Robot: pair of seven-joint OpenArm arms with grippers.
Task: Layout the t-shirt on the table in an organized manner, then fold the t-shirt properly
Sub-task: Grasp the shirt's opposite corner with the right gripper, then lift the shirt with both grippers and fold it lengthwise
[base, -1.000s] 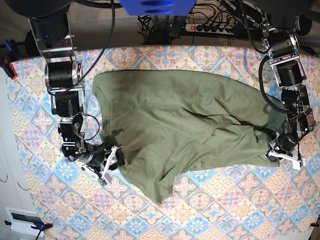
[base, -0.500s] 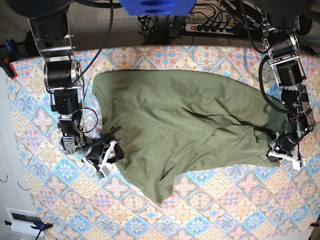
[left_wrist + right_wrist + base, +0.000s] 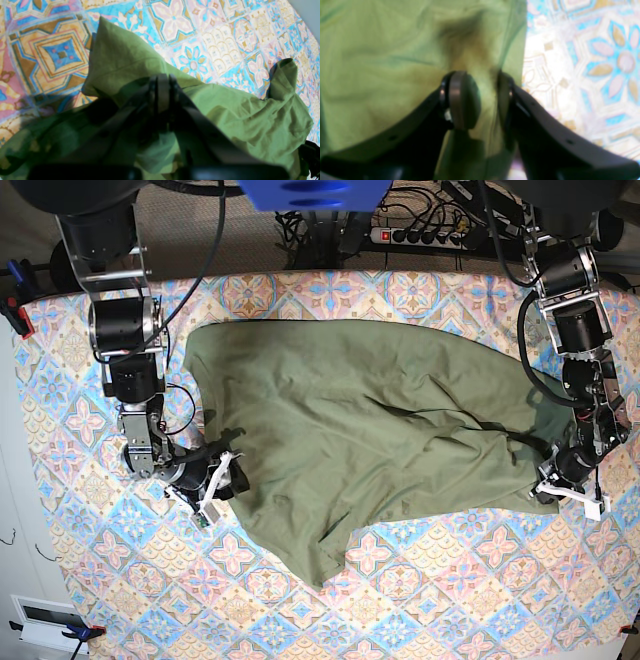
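Observation:
The olive-green t-shirt (image 3: 360,430) lies wrinkled across the middle of the patterned table (image 3: 450,600), one point of cloth reaching toward the front. My left gripper (image 3: 555,477) is at the shirt's right edge, shut on a bunch of the t-shirt (image 3: 225,112); in the left wrist view its fingers (image 3: 162,85) are pressed together in the fabric. My right gripper (image 3: 222,478) is at the shirt's left edge. The right wrist view shows my right gripper (image 3: 482,100) open, pads apart, with the t-shirt (image 3: 382,62) edge lying between and under them, beside bare table (image 3: 582,62).
A power strip (image 3: 420,235) and cables lie behind the table's back edge. A red-and-black clamp grips the table's left edge. Bare patterned cloth shows along the front (image 3: 450,620) and in the left wrist view (image 3: 212,37).
My right gripper has slid toward the back along the shirt's left edge, still open. The left arm and the shirt's outline have hardly moved.

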